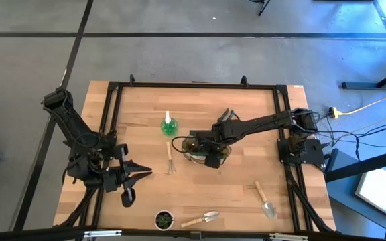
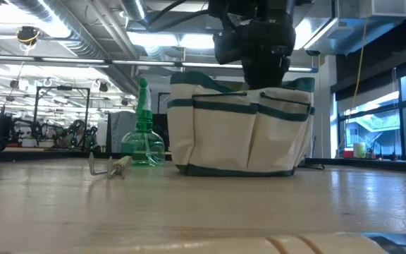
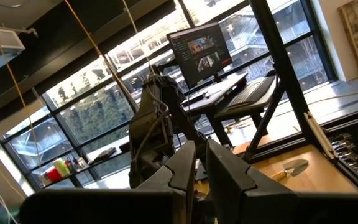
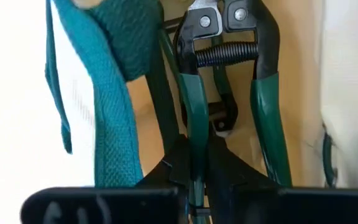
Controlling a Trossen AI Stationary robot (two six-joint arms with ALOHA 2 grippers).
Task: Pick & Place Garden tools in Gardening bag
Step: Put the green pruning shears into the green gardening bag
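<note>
From above, the table (image 1: 200,194) holds one bag (image 1: 194,148) near its middle. The right gripper (image 1: 212,159) hangs over the bag's mouth, while the left gripper (image 1: 145,175) waits near the left edge, fingers together and empty. Loose on the wood lie one spray bottle (image 1: 169,124), one fork (image 1: 169,158) just left of the bag, and two trowels: one (image 1: 202,219) at the near edge beside a pot (image 1: 164,219), another (image 1: 265,199) toward the right.

From table height, one bag (image 2: 242,127) stands upright with the right arm's dark wrist above its mouth. One bottle (image 2: 144,137) stands just left of it, and one fork (image 2: 111,166) lies in front of that.

The left wrist view shows closed fingers (image 3: 229,174), one trowel blade (image 3: 289,168) on the wood and, farther off, a monitor (image 3: 201,53).

The right wrist view shows the right gripper (image 4: 199,180) clamped on one handle of a single pair of pruners (image 4: 229,68), inside the bag, beside a teal strap (image 4: 114,93).
</note>
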